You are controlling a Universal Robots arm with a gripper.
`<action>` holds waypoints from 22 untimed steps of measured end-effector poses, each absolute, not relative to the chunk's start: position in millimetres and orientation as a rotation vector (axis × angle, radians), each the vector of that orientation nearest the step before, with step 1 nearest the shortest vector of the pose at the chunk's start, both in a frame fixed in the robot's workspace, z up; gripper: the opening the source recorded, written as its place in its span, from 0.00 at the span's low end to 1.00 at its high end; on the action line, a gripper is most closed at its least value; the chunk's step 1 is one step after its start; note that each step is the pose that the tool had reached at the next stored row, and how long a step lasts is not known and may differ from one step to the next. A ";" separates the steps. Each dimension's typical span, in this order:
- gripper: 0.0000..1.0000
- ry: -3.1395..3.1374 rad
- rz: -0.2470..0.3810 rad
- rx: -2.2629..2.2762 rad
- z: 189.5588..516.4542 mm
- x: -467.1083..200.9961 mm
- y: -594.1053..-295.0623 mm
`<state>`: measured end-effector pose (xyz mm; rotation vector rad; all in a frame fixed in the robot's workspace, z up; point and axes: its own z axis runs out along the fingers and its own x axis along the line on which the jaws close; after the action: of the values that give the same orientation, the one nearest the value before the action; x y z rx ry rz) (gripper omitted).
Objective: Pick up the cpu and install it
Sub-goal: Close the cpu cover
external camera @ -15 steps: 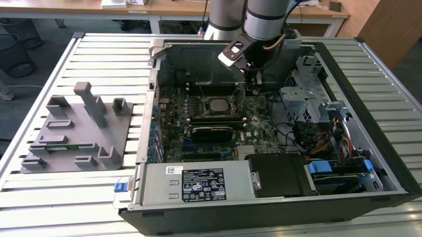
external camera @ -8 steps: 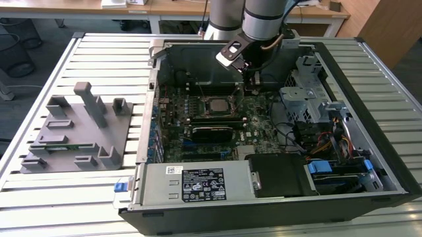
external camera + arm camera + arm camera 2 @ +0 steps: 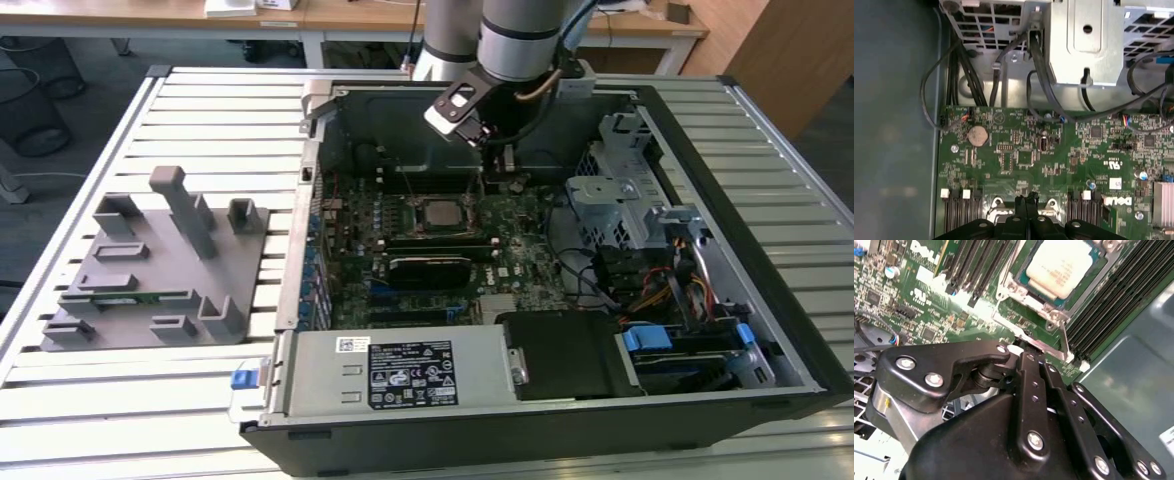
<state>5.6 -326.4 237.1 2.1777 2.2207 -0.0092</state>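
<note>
A slatted table (image 3: 200,100) holds an open computer case (image 3: 534,430) and, toward the exterior view's left, a grey rack (image 3: 147,270) with a green memory stick (image 3: 147,296) lying in one slot. Inside the case lie the green motherboard (image 3: 521,255), a metal power box (image 3: 387,375) and a grey drive cage (image 3: 607,190). The cpu (image 3: 1061,267) sits in the motherboard's socket, inside its metal frame (image 3: 1024,330). The gripper (image 3: 1021,351) is low over the frame's edge, fingers pressed together; whether they pinch anything is unclear.
</note>
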 end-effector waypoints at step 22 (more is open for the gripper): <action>0.11 2.221 -0.009 2.178 231.8 -33.4 -326.4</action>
<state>-33.4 -326.4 231.8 2.1778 2.2207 -0.0092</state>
